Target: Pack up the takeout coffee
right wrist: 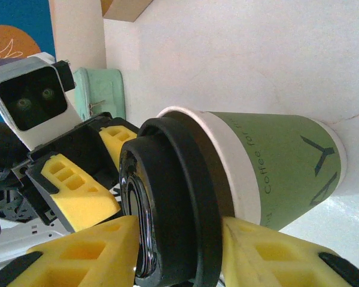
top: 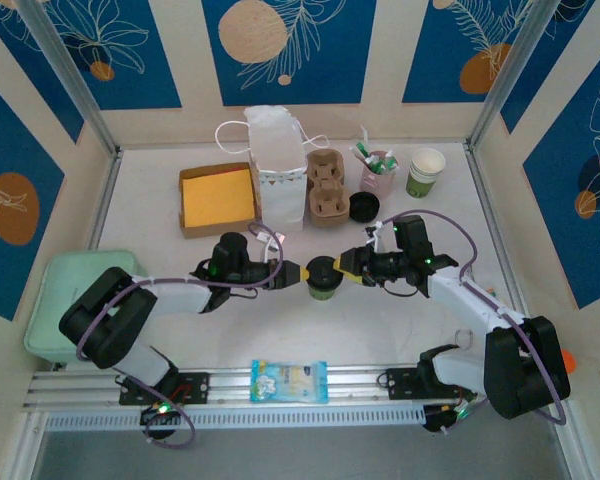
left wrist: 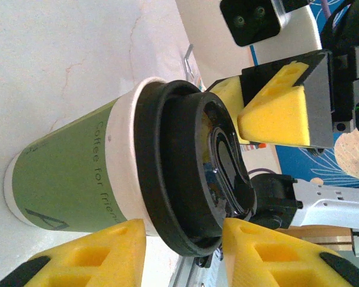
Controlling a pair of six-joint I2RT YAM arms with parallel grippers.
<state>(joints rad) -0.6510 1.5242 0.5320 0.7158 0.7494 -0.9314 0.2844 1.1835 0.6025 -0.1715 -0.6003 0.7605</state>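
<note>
Takeout coffee (top: 323, 281) stands upright mid-table (top: 400, 325), black lid (left wrist: 173, 167) on. Left tool (top: 291, 275) and right tool (top: 346, 266) flank it from opposite sides, fingers straddling the lid. Pads maybe touching; clenched or released, cannot tell.

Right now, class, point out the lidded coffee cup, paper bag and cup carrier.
lidded coffee cup (top: 322, 270): top view, black lid.
paper bag (top: 280, 185): top view, front face.
cup carrier (top: 327, 187): top view, centre ridge.
</note>
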